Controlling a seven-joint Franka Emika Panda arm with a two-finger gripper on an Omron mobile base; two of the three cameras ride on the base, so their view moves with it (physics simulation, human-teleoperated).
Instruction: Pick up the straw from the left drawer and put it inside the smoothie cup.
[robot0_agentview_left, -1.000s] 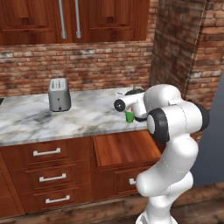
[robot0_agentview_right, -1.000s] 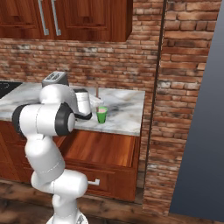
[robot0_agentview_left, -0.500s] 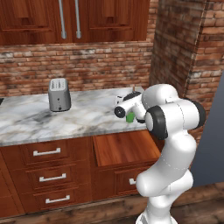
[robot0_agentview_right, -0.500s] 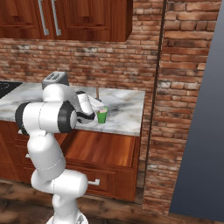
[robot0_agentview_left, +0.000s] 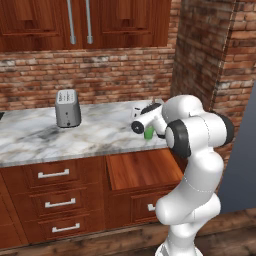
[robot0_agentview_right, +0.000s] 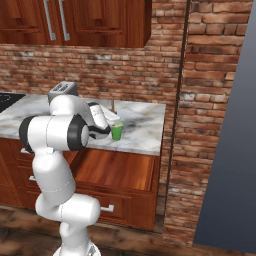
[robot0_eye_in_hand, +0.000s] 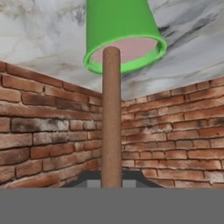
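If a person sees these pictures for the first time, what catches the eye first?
The small bright green cup with pink contents stands on the marble counter, with the thin tan straw pointing at its mouth in the hand view. Below, the wide reddish-brown wooden drawer stands open. A grey toaster stands farther left.

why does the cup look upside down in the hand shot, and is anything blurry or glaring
The hand view rolls with the hand, so the smoothie cup on the marble counter sits at the top, inverted, with the straw running up the middle; its brick looks soft and low-detail. Left base view: even light, the toaster sharp, no glare. Right base view: flat light, a faint shadow beside the cup.
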